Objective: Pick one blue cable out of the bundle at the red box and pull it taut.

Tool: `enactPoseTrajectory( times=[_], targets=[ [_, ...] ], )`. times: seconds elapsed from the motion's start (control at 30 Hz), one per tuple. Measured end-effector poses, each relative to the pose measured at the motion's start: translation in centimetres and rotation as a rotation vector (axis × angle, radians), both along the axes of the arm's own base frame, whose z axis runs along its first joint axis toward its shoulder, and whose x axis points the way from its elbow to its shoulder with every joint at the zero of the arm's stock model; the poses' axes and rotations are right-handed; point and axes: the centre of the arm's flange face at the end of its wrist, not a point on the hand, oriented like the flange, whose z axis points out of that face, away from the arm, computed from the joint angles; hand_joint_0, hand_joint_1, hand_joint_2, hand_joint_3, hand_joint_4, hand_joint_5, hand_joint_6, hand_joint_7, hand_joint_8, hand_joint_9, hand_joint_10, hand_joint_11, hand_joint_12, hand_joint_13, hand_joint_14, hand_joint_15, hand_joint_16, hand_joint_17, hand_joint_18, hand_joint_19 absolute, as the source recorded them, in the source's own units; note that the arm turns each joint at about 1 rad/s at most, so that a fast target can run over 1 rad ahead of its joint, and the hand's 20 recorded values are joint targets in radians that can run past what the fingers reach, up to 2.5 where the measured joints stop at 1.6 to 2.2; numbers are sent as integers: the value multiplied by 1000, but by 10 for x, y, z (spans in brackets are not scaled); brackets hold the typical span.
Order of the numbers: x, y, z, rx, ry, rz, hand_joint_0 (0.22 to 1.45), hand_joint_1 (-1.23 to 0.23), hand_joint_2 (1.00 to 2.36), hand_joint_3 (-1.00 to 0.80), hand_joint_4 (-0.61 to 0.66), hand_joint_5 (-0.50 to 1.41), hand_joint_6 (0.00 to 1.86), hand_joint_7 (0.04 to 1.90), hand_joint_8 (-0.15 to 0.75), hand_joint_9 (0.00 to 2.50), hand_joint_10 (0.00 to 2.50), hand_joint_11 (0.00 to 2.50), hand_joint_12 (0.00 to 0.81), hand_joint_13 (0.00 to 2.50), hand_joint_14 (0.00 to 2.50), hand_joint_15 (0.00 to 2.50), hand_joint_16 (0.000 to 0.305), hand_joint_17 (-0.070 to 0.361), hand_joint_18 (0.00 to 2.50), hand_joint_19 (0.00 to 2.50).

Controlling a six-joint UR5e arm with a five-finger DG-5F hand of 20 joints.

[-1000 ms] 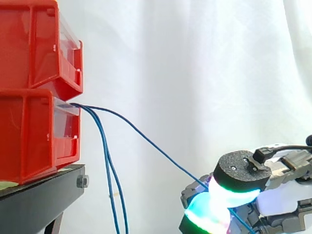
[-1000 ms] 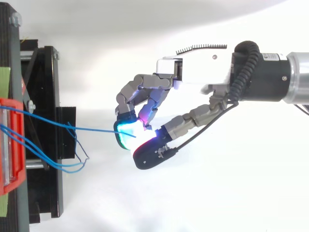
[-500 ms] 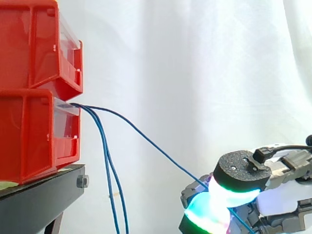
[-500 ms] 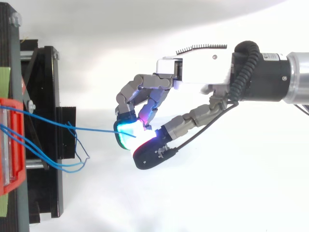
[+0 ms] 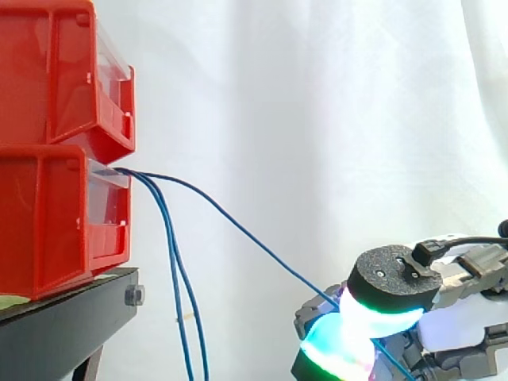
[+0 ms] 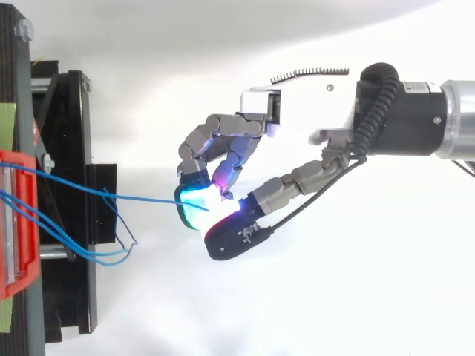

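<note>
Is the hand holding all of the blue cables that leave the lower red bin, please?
No, the hand pinches one blue cable, while two other cables hang loose from the red bin.

Black stand (image 5: 67, 321), white curtain (image 5: 317, 119) behind, green strip (image 6: 6, 122) on the stand
</note>
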Motion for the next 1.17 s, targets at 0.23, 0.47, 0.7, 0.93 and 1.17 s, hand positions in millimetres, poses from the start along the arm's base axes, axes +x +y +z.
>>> enactPoseTrajectory(
  times=[0.23,0.47,0.7,0.93,1.17],
  targets=[
    [0,0,0,0,0,0,646,-816,1018,-201,92,-130,912,1155,380,919,12,777,365,474,7,175,47,107,409,97],
    [0,0,0,0,0,0,647,-817,1018,-200,92,-131,913,1152,380,916,12,782,367,473,6,171,47,107,405,97],
    [0,0,0,0,0,0,647,-816,1018,-201,94,-131,913,1151,381,912,13,779,365,470,6,168,47,107,407,96],
    [0,0,0,0,0,0,647,-816,1018,-200,92,-131,912,1156,378,913,13,772,365,470,7,168,47,107,408,97],
    [0,0,0,0,0,0,648,-816,1018,-202,92,-131,913,1153,379,913,12,761,366,469,7,168,48,107,409,96]
  ],
)
